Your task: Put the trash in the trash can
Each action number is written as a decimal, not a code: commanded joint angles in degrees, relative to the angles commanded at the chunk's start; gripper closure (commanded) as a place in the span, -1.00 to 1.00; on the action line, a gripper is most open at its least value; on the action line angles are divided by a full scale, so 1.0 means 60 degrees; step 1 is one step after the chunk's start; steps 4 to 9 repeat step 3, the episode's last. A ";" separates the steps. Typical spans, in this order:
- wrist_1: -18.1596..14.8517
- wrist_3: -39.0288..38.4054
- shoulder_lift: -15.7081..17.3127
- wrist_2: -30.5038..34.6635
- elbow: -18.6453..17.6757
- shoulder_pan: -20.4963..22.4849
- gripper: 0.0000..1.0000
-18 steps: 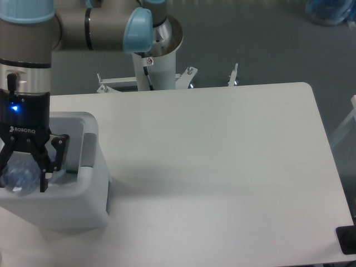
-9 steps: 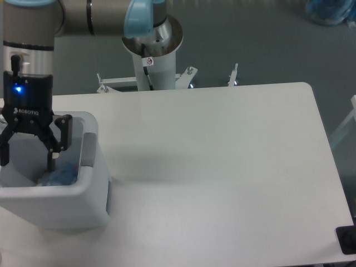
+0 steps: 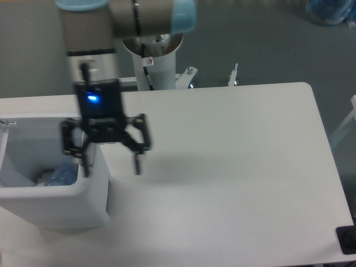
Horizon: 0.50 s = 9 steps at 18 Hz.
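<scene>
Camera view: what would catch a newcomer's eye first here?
The gripper, blurred, with a blue light on its body, hangs with fingers spread wide and empty by the right wall of the trash can. That white bin stands at the table's left edge, with a bluish clear bottle lying inside it.

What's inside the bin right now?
In the bin, a bluish clear bottle lies at the bottom beside something pale. The near wall hides the rest. The pincer is open and empty.

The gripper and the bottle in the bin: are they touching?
Apart. The camera view shows the open, empty gripper beyond the trash can's rim, the bottle lying inside.
</scene>
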 joint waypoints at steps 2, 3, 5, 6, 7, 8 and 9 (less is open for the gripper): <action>-0.0015 0.0514 0.0014 0.0044 0.0102 0.0205 -1.00; -0.0029 0.0545 0.0072 0.0001 0.0132 0.0337 -1.00; -0.0029 0.0545 0.0072 0.0001 0.0132 0.0337 -1.00; -0.0029 0.0545 0.0072 0.0001 0.0132 0.0337 -1.00; -0.0029 0.0545 0.0072 0.0001 0.0132 0.0337 -1.00; -0.0029 0.0545 0.0072 0.0001 0.0132 0.0337 -1.00; -0.0029 0.0545 0.0072 0.0001 0.0132 0.0337 -1.00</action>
